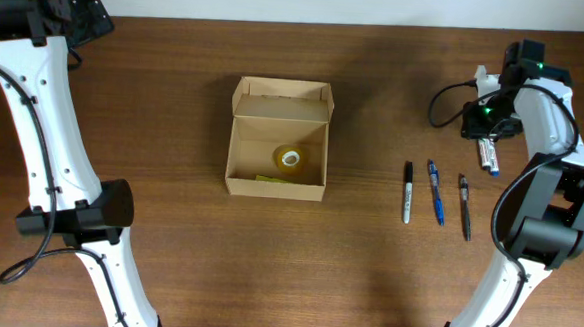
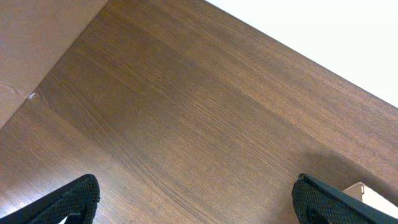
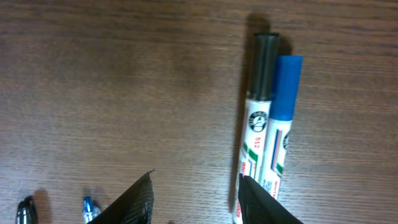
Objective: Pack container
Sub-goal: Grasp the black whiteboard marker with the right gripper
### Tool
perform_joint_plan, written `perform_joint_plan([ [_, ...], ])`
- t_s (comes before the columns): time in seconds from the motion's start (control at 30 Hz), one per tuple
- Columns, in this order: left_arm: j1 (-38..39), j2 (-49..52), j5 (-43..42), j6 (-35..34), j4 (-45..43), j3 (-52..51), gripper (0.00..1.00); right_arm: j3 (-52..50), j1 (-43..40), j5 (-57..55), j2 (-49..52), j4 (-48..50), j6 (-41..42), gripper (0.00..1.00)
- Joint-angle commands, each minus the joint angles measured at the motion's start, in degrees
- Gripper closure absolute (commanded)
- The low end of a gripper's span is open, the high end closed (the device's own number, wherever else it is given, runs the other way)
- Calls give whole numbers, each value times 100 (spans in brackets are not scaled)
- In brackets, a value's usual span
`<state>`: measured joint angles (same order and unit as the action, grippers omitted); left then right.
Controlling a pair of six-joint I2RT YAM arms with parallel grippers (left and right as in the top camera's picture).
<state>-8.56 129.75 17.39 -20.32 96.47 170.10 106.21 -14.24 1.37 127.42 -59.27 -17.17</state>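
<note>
1. The container (image 1: 278, 138) sits upright near the middle of the table (image 1: 175, 97); it is open, and its flap lid stands folded back on the far edge with the side tabs showing.
2. Inside it a roll of tape (image 1: 290, 158) lies flat towards the right half of the floor; a flat yellow-green item (image 1: 271, 179) lies against the near wall; what that item is cannot be told.
3. To the container's right, well apart from it, three pens lie in a row, roughly parallel and pointing away from the robot: a black felt pen (image 1: 407, 192), a blue pen (image 1: 436, 191) and a dark slim pen (image 1: 464, 206); they do not touch one another.
4. Farther off and to the right, a black-capped marker (image 3: 258, 124) and a blue-capped marker (image 3: 283, 137) lie side by side, touching along their white bodies.
5. The right gripper (image 3: 196, 202) hangs just above these two markers with its fingers spread and only bare wood between them; one finger (image 3: 261, 202) overlaps the black-capped marker's body in the wrist view; whether it touches cannot be told.
6. The left gripper (image 2: 199, 205) is at the far left corner of the table, well away from the container; its fingers are spread wide over bare wood and hold nothing.
</note>
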Motion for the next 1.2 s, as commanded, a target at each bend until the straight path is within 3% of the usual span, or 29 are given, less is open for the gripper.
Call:
perform_joint_plan([
  [0.0,-24,-173,44,68,4,50,0,-48,-199,-90,136,-20,-101,56],
  [0.57,-24,-173,44,68,4,50,0,-68,-229,-70,673,-96,-101,56],
  [0.73,-24,-173,44,68,4,50,0,-68,-190,-46,800,-142,-81,62],
  [0.8,-24,-173,44,68,4,50,0,-68,-175,-44,800,-136,-76,72],
  [0.83,-24,-173,44,70,4,50,0,-68,-153,-42,800,-136,0,86],
  [0.87,-24,-173,44,68,4,50,0,-66,-144,11,800,-144,70,94],
  [1.17,-24,-173,44,68,4,50,0,428,426,973,470,-603,417,96],
])
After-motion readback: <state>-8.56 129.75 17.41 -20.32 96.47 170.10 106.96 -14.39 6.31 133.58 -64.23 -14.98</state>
